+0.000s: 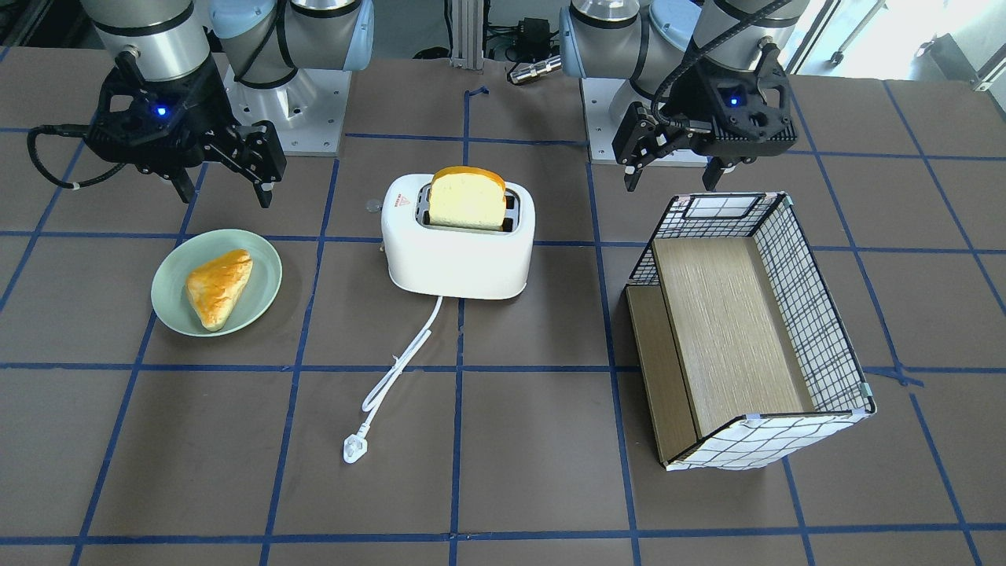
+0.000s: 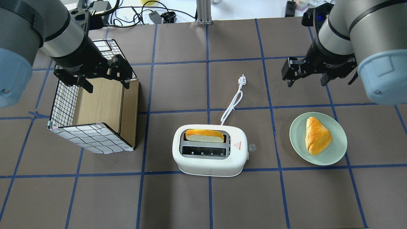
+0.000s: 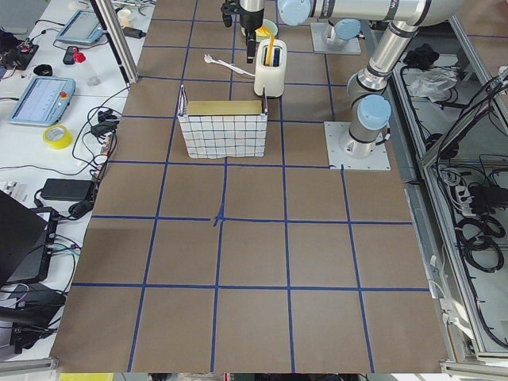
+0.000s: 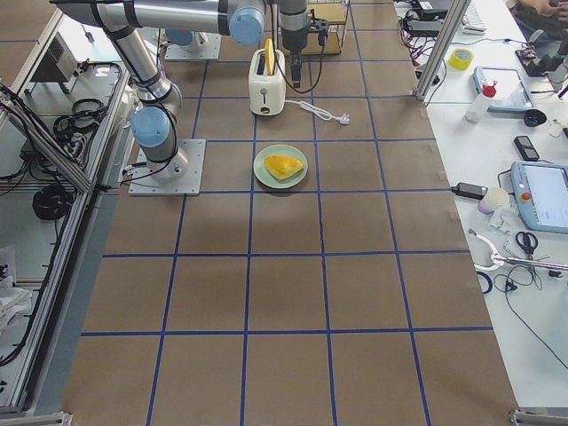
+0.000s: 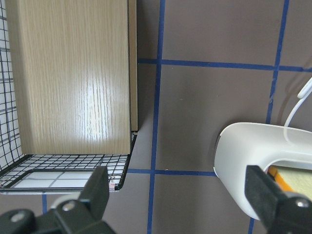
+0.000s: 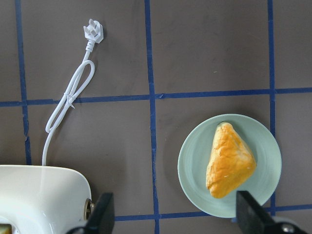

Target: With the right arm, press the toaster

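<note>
Overhead exterior, objects: the toaster (image 2: 210,149) stands mid-desk (image 2: 178,203) with a bread slice (image 2: 203,136) in its far slot. Its grey lever knob (image 2: 252,147) is on the end facing the plate (image 2: 337,152), and the cord (image 2: 233,101) runs away to the plug (image 2: 242,79).
Overhead exterior, arms: the right arm (image 2: 334,44) hangs beyond the plate, well apart from the toaster, jaws spread and empty. The left arm (image 2: 73,51) hangs over the far end of the checked basket (image 2: 89,141), jaws likewise spread and empty.
Exterior front-facing: I see the slice upright and rising out of its slot, and a pastry (image 1: 218,287) lying on the plate.
Exterior left and right: the toaster is far off and small, and I cannot judge the jaws from here.
Left wrist-mounted: the basket's wooden floor is at left and the toaster's rounded end at lower right, with the fingertips wide apart.
Right wrist-mounted: the toaster's corner with the knob is at lower left, the plate at lower right and the looped cord above.
</note>
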Robot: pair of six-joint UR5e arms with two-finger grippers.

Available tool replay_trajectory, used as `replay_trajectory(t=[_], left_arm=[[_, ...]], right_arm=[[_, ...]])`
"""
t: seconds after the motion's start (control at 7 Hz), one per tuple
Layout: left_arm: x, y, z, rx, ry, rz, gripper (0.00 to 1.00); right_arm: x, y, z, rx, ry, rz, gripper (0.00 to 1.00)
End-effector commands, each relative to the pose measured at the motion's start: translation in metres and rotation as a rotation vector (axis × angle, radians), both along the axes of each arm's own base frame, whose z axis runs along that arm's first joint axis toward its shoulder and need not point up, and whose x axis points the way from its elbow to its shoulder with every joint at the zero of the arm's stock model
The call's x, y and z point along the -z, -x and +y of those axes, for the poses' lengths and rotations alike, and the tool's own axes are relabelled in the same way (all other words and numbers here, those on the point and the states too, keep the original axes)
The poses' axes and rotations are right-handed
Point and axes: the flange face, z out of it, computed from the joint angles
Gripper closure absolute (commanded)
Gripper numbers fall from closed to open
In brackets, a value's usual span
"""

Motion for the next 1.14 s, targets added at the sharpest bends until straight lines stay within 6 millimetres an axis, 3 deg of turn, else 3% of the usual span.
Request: replay_trajectory(t=[0.0,0.29,0.57,1.0], left_arm=[[0.0,0.0,0.0,0.0,-0.001,-0.001,0.0],[0.0,0.0,0.0,0.0,0.0,-0.001,0.0],[0.0,0.0,0.0,0.0,0.001,-0.001,0.0],[0.0,0.0,0.0,0.002,0.001,-0.001,0.0]], right_arm=[[-0.029,-0.002,-0.014,-0.061,0.042,-0.001,0.0],[-0.036,-0.015,-0.02,-0.11,0.026,0.001,0.0],[-0.047,-0.016,-0.039,-0.119,-0.021,0.0,0.0],[-0.047,-0.013,-0.042,-0.116,-0.013,0.017,0.0]])
